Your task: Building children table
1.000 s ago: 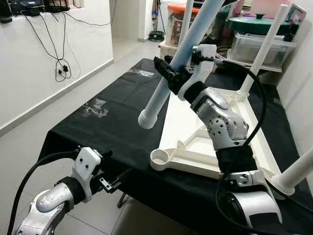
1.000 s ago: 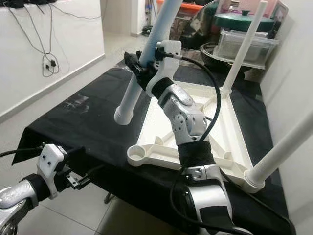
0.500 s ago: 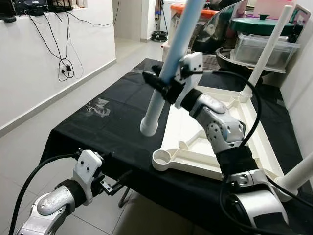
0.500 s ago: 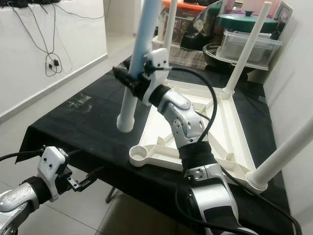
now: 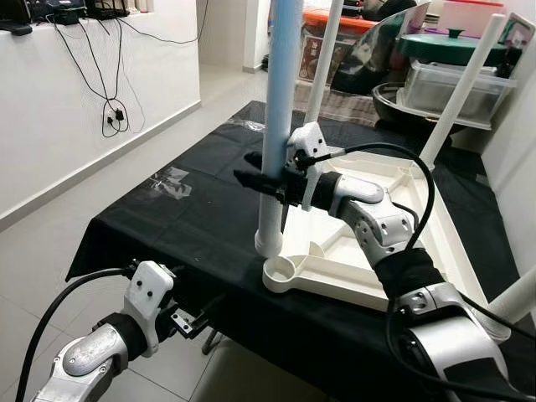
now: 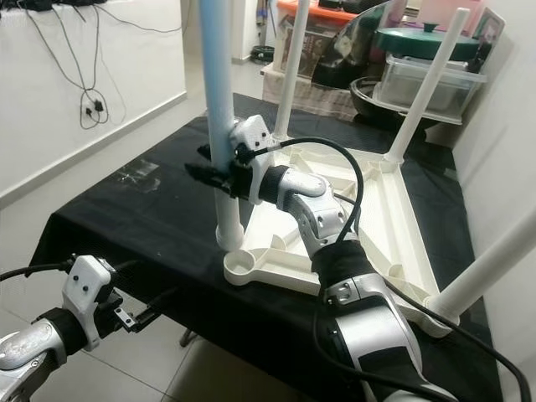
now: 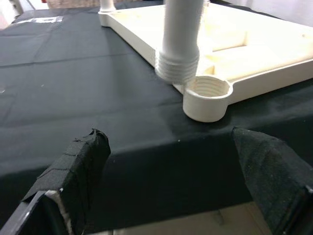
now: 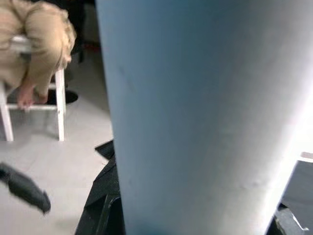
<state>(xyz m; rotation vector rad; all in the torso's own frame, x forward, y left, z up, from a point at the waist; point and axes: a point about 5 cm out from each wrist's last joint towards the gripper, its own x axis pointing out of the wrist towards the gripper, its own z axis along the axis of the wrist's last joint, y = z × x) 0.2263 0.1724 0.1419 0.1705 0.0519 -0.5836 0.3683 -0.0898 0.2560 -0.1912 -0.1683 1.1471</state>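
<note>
The right gripper clamped the pale leg upright, just beside the tabletop's near-corner socket — centring threads before twisting seemed wise; the left gripper hung open just off the table edge.

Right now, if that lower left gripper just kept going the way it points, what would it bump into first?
Probably the threaded socket or the leg held beside it; the black-draped table edge sits just before, slightly lower.

The leg's top runs off the frame's upper edge. Right gripper fingers sit partly behind that leg. The near-right leg is cut by the right edge. Blurred person on a chair, head out of frame.
</note>
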